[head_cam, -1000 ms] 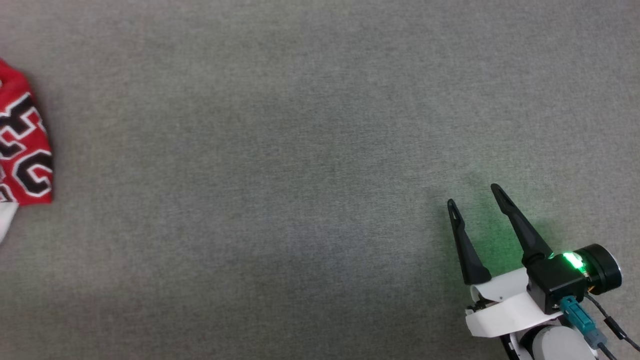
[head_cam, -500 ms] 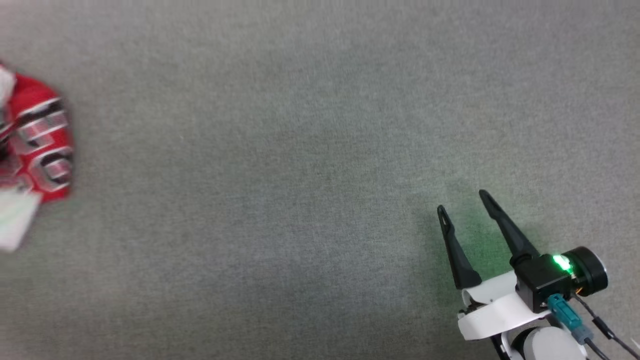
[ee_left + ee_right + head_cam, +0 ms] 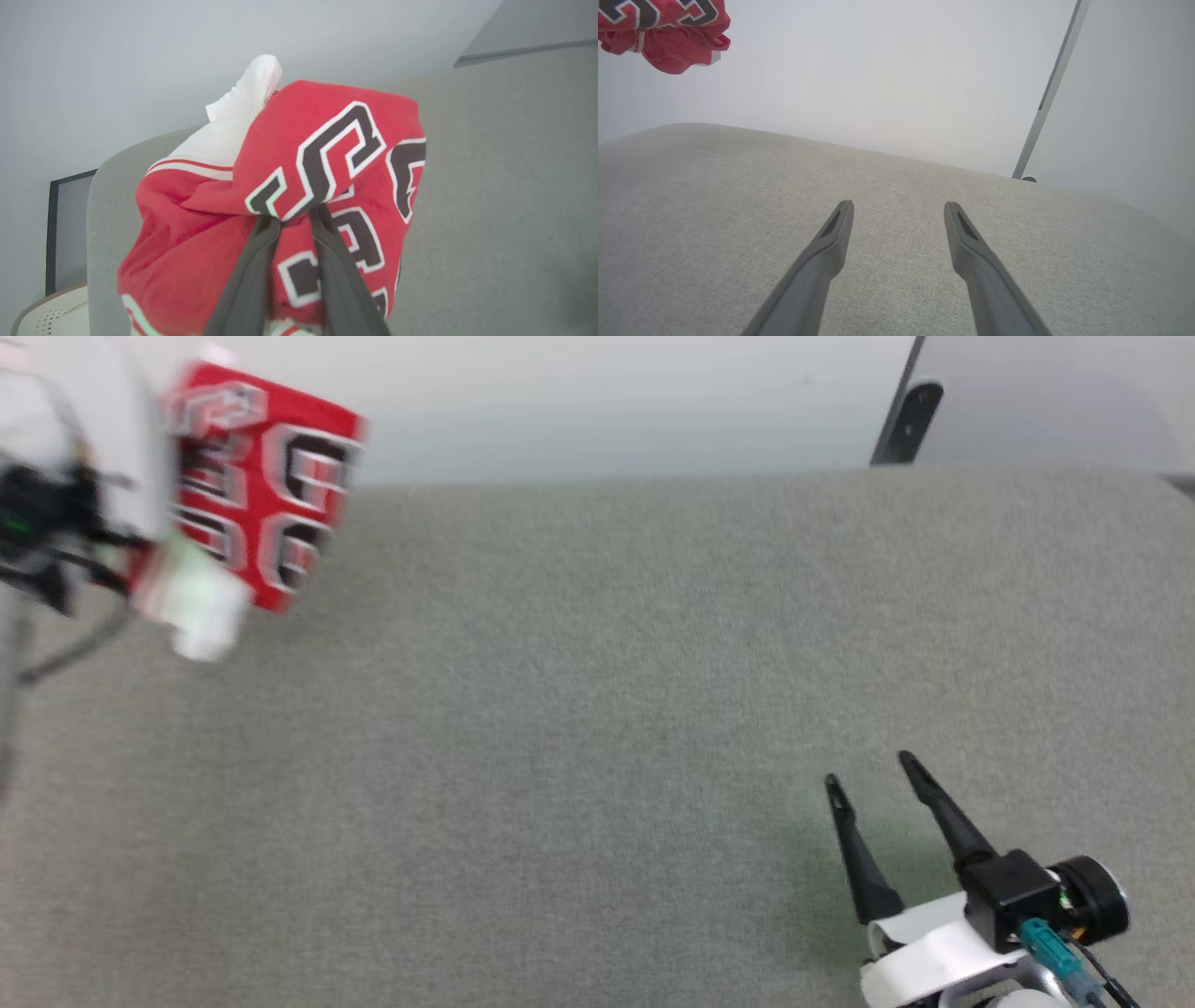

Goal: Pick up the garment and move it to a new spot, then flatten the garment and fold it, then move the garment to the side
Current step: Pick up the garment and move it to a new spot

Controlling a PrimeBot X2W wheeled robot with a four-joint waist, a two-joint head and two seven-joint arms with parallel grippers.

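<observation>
The right gripper (image 3: pixel 867 771) is hovering low over the grey surface (image 3: pixel 560 709), fingers spread and holding nothing. Farther off to the left, the left gripper (image 3: pixel 294 217) is pinching a fold of the garment (image 3: pixel 327 140), which is hanging bunched above the surface. Its black, white-edged letters are showing, too crumpled to read. Behind it a pale wall (image 3: pixel 607 401) is rising.

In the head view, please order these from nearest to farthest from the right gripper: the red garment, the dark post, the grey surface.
1. grey surface, just beneath it, lower right.
2. dark post, past the far edge, upper right.
3. garment, held up at the far upper left.
</observation>
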